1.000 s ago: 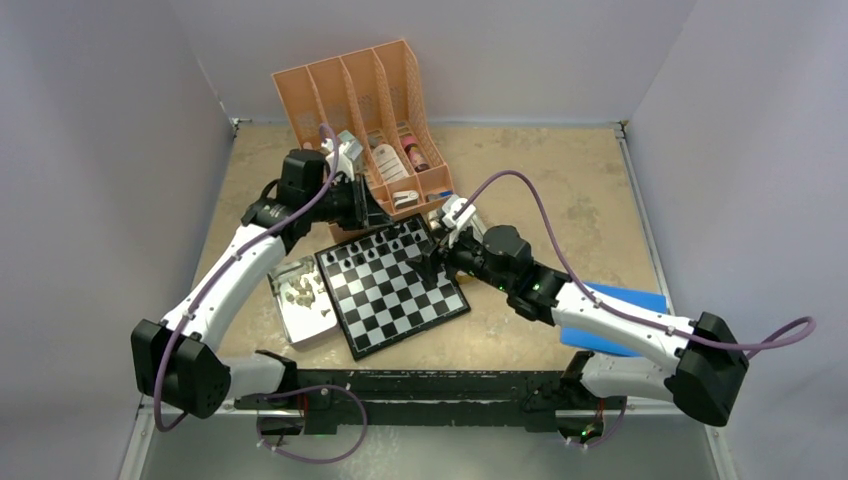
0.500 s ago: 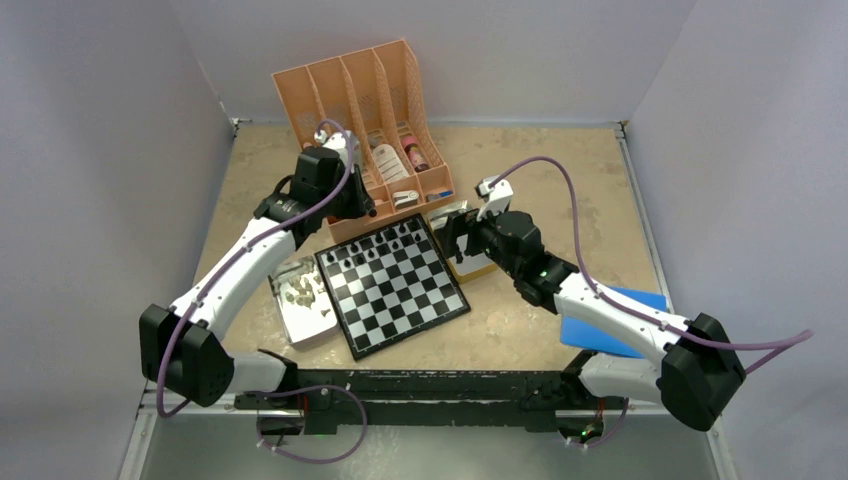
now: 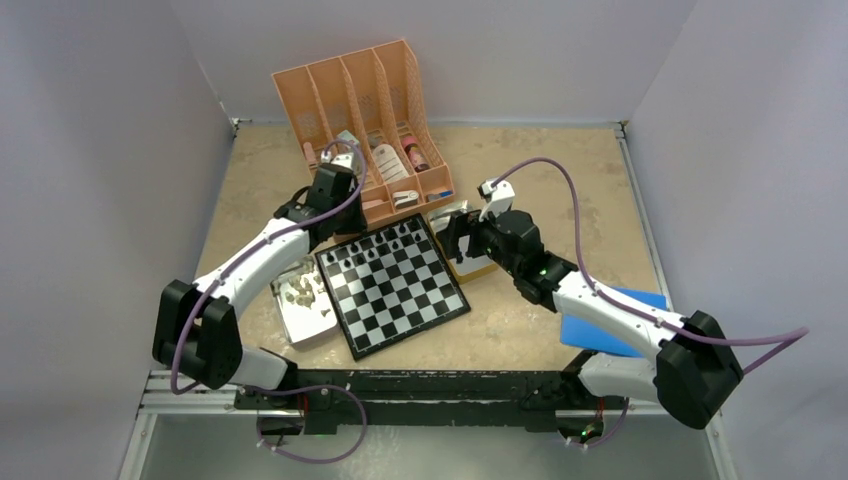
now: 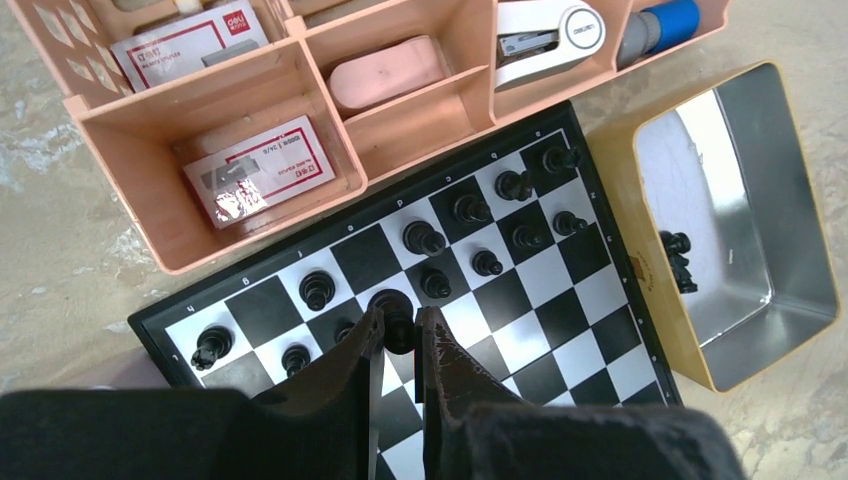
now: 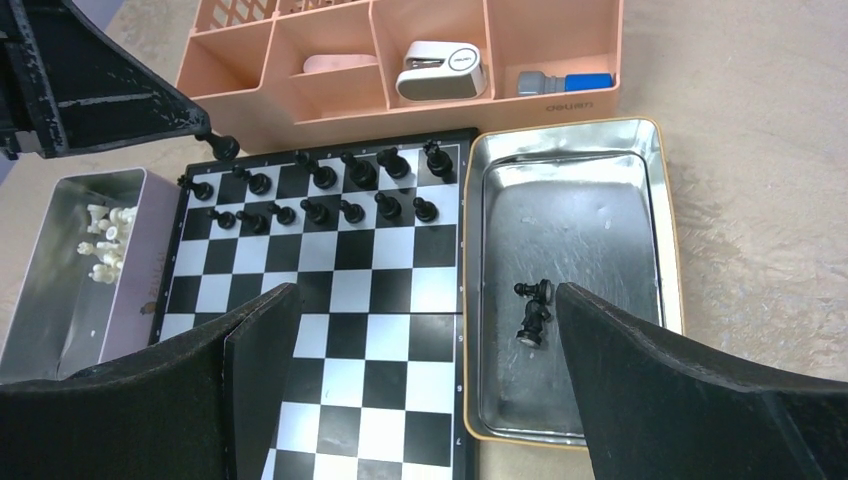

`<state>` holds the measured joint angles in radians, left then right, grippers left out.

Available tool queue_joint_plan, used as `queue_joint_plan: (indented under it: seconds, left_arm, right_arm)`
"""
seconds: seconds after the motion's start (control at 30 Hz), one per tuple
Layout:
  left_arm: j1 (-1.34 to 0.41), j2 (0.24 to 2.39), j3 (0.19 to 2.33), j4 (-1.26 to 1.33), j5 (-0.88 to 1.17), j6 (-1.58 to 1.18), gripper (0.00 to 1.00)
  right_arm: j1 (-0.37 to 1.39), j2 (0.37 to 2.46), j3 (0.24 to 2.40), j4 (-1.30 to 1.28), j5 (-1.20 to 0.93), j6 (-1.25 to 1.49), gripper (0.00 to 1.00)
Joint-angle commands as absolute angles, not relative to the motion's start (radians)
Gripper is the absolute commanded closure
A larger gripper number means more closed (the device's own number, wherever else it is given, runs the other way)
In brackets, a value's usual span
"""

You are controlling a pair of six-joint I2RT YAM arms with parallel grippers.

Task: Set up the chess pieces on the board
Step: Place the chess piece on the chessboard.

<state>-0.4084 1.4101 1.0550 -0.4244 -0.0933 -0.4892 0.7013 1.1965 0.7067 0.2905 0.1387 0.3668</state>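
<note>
Pale lilac walls (image 3: 100, 150), mottled beige tabletop (image 3: 560, 180), even light

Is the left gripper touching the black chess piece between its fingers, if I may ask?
Touching. In the left wrist view, the fingertips of the left gripper press against both sides of the black chess piece, with no gap.
</note>
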Motion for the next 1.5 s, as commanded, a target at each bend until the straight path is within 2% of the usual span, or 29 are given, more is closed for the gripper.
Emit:
queue_joint_plan:
  seconds: [0.0, 1.47]
  left_arm:
    - [-0.414, 1.428, 1.031, -0.353, -0.115, -0.516, 0.98]
    - [-0.416, 1.541, 0.933, -0.156, -0.159, -0.500, 0.98]
  right_arm:
    - [0.703, 1.159, 0.698, 0.328, 0.131, 0.376, 0.01]
    - [0.704, 1.142, 0.689, 0.325, 0.092, 0.344, 0.01]
